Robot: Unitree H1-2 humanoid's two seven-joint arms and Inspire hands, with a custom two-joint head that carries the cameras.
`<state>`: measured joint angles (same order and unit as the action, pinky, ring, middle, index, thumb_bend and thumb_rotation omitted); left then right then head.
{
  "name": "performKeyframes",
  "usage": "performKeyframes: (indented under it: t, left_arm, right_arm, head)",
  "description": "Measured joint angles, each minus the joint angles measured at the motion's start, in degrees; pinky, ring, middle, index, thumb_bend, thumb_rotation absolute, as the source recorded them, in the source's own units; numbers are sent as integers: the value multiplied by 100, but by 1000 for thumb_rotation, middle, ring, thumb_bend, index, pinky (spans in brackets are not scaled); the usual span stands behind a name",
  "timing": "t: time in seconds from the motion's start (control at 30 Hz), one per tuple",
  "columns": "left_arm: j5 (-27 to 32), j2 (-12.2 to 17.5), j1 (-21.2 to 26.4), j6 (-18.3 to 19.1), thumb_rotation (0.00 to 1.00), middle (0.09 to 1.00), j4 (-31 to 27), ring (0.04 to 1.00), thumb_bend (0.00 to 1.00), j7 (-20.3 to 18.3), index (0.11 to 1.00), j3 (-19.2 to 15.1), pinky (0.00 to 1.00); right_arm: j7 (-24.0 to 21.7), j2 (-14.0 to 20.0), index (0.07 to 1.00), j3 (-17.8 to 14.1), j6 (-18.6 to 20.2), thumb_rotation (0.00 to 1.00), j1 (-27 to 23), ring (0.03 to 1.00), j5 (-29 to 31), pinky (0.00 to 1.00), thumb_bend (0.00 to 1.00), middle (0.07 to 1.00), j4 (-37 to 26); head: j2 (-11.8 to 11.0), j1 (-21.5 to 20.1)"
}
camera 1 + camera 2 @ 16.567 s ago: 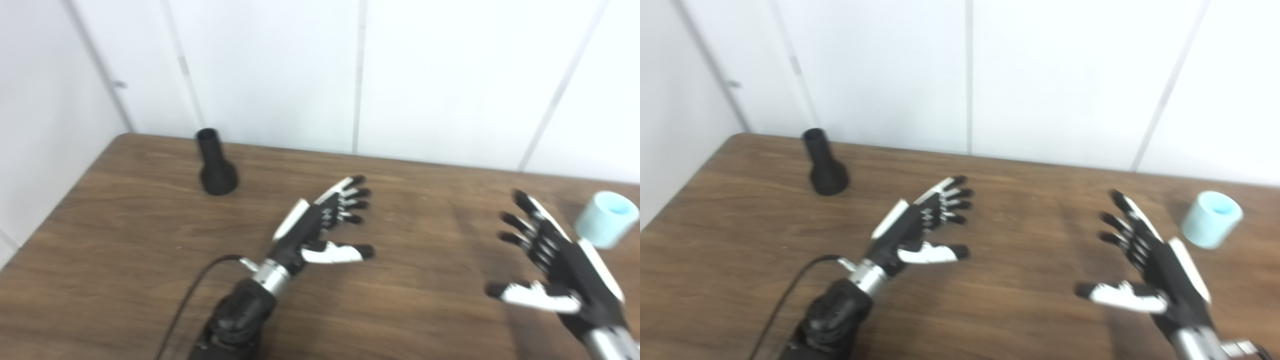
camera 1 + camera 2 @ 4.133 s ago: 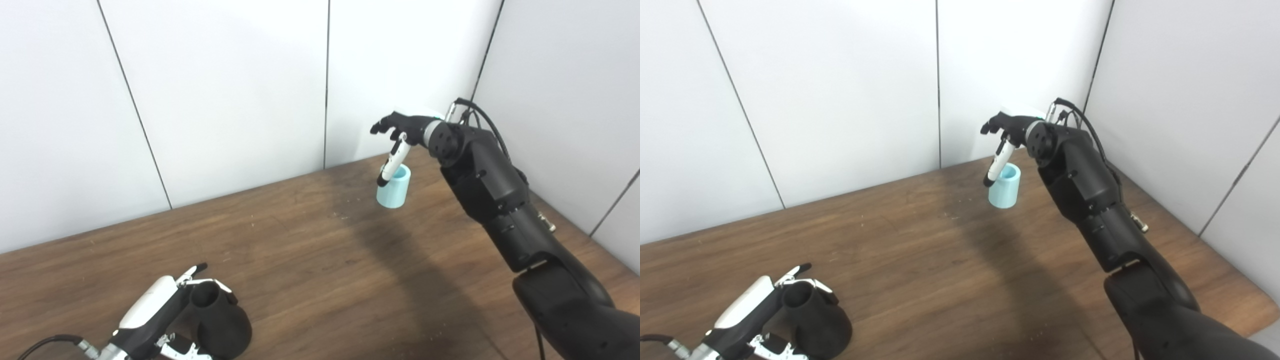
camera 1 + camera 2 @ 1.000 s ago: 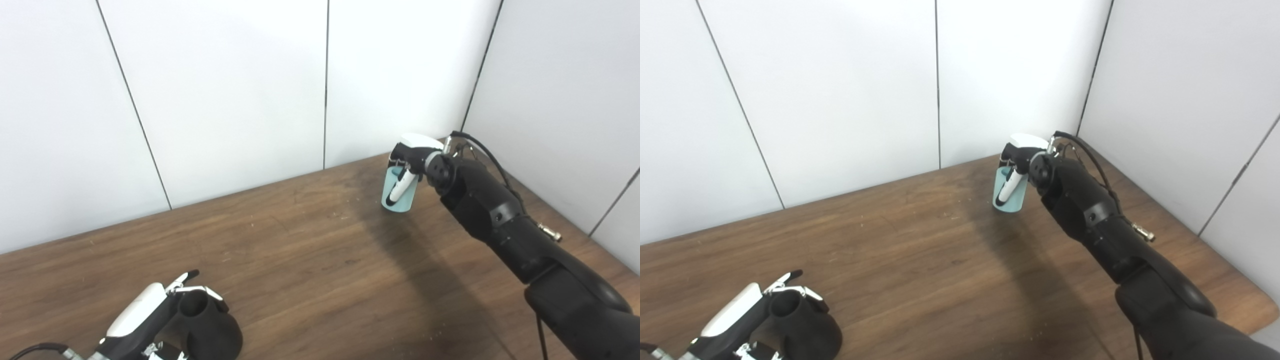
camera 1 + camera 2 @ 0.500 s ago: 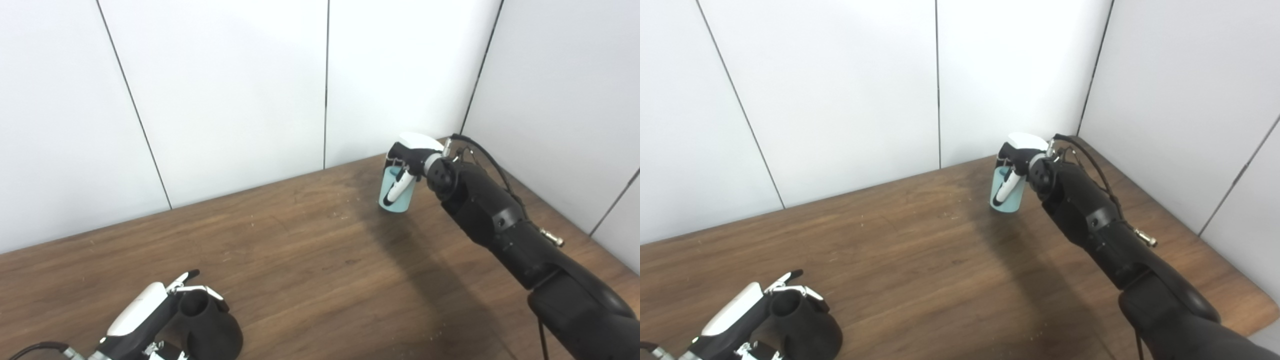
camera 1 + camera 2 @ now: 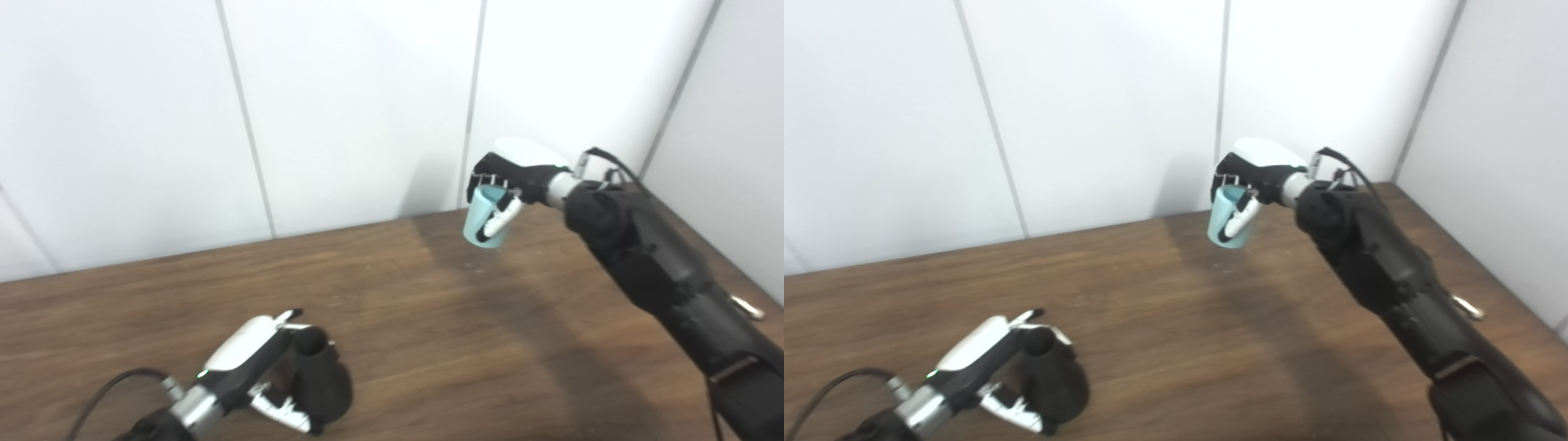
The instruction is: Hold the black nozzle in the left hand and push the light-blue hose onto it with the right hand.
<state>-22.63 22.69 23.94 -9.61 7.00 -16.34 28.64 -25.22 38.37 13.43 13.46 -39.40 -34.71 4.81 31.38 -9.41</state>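
Nearest you, at about 7 o'clock, your left hand (image 5: 248,355) has its fingers and thumb wrapped around the black nozzle (image 5: 318,383), open neck upward, low over the brown table (image 5: 398,343). Far off at about 1 o'clock, your right hand (image 5: 511,177) grips the light-blue hose (image 5: 481,217) from above, thumb across its front, lifted clear of the table before the white wall (image 5: 349,104).

Lab booth: white panel walls (image 5: 349,104), wood table (image 5: 429,318).

White panel walls (image 5: 355,104) w/ seams; brown wood table (image 5: 429,318).
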Motion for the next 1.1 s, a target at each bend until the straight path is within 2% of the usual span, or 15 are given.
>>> performKeyframes:
  t: [0.1,0.17,0.2,0.5,0.77,1.1]
  left_arm:
    - [-128,-67,77,141,0,494,-9,609,525,0,477,41,1000]
    - [-193,-105,140,249,0,494,-9,606,525,-10,477,95,1000]
    - [-221,-119,166,276,0,492,-10,605,525,-25,477,110,1000]
    - [-361,-257,369,875,0,480,-149,605,526,-244,483,280,1000]
    - [-572,-462,505,1250,0,471,-128,594,527,-295,487,365,1000]
    - [-674,-609,628,1322,0,476,36,582,526,-294,486,437,1000]
  right_arm:
    - [-136,30,463,5,-98,0,-21,454,2,362,502,481,-348]
    - [-274,33,458,10,-108,0,-42,456,9,363,502,487,-532]
    - [-361,34,460,8,-112,0,-43,457,29,360,502,488,-663]
    - [-628,20,470,-72,-456,0,-48,461,517,341,500,498,-1192]
    - [-732,-189,482,-81,-648,0,-66,457,818,331,499,508,-1746]
    - [-940,-441,493,-74,-724,0,-189,456,1070,322,498,515,-2111]
  head:
    - [105,403]
    - [114,440]
    - [175,692]
    - [308,1134]
    - [413,1292]
    - [475,1301]
